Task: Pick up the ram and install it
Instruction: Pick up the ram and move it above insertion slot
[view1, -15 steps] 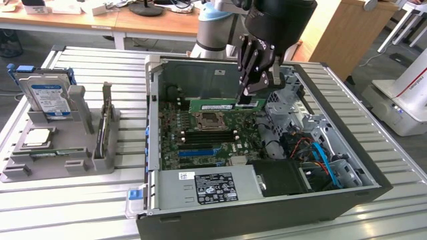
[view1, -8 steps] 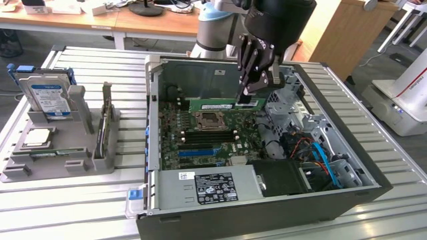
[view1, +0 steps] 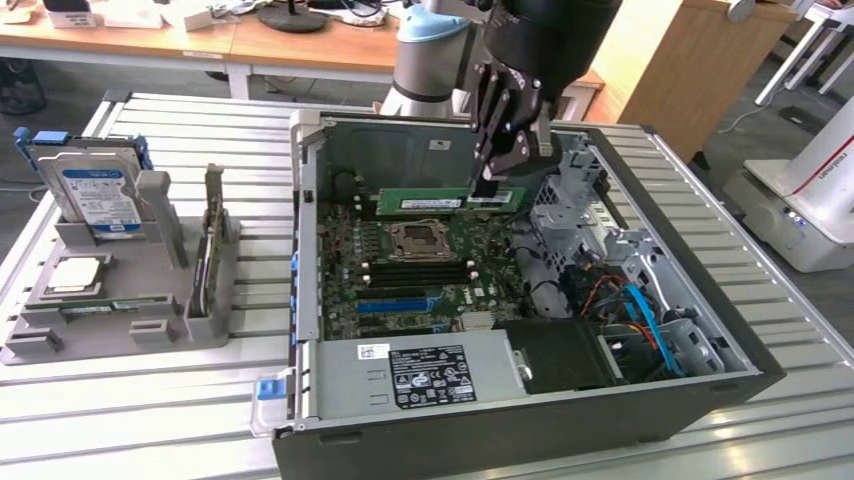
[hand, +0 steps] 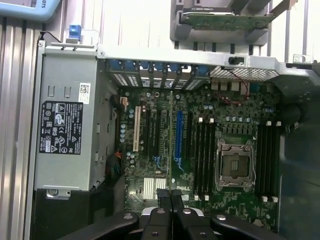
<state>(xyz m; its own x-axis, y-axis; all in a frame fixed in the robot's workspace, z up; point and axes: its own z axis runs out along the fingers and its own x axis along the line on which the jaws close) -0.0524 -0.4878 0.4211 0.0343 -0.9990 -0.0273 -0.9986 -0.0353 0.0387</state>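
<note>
Jaws are pinching the ram (view1: 441, 201) at its end toward the exterior view's right, holding it level and on edge; at the exterior view's left, a grey holder (view1: 200, 325) is carrying a hard drive (view1: 96, 190) and a processor (view1: 76, 273); right of it, an open computer case (view1: 534, 440) is lying on the slatted counter (view1: 160, 420); the ram is hanging inside, above the motherboard (view1: 400, 290).

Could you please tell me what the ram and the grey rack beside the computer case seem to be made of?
The ram: green circuit board, matt, with a white label, likely fibreglass laminate. The grey rack: probably plastic, judging by its uniform matt grey and blocky shape.
</note>
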